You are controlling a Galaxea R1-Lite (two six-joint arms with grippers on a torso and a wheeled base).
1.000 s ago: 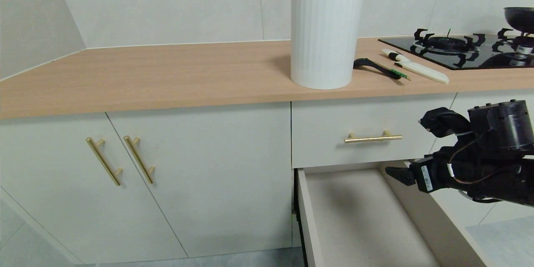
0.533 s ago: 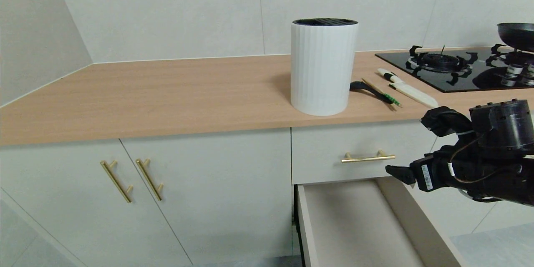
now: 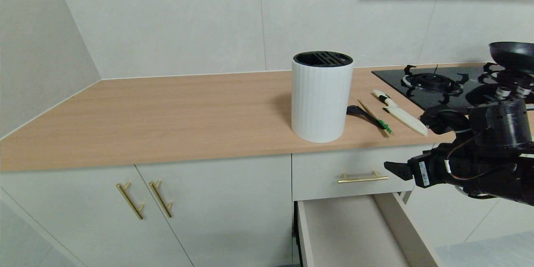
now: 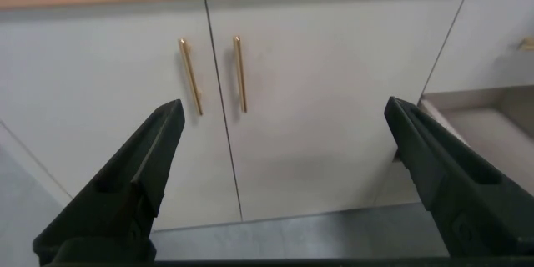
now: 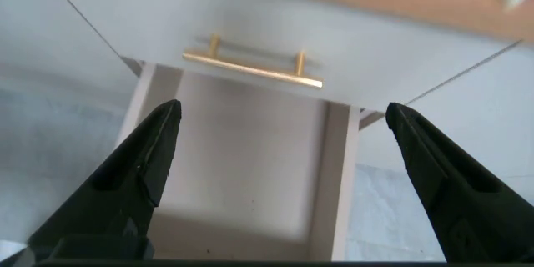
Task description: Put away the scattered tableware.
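Right gripper (image 5: pixel 282 146) hung wide open and empty over the open drawer (image 5: pixel 242 167). Left gripper (image 4: pixel 284 133) was wide open too, facing cabinet doors (image 4: pixel 334 92). We saw the knife (image 3: pixel 400 113), chopsticks (image 3: pixel 374 117) and black utensil (image 3: pixel 354 111) on the countertop (image 3: pixel 187 117), just beside the white knife block (image 3: pixel 321 100).

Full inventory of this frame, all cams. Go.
countertop: 1, wood, above the cabinets
holder: 1, white with a black slotted top, on the countertop
black utensil: 1, black, just right of the holder
chopsticks: count unclear, wood with green ends, beside the utensil
knife: 1, white, right of the chopsticks
hob: 1, black, countertop's right end
pan: 1, black, on the hob
upper drawer: 1, pale with a gold handle, shut
lower drawer: 1, pale, pulled open
cabinet doors: 2, pale with gold handles, left
left gripper: 1, black, open, facing the doors
right gripper: 1, black, open, before the drawers
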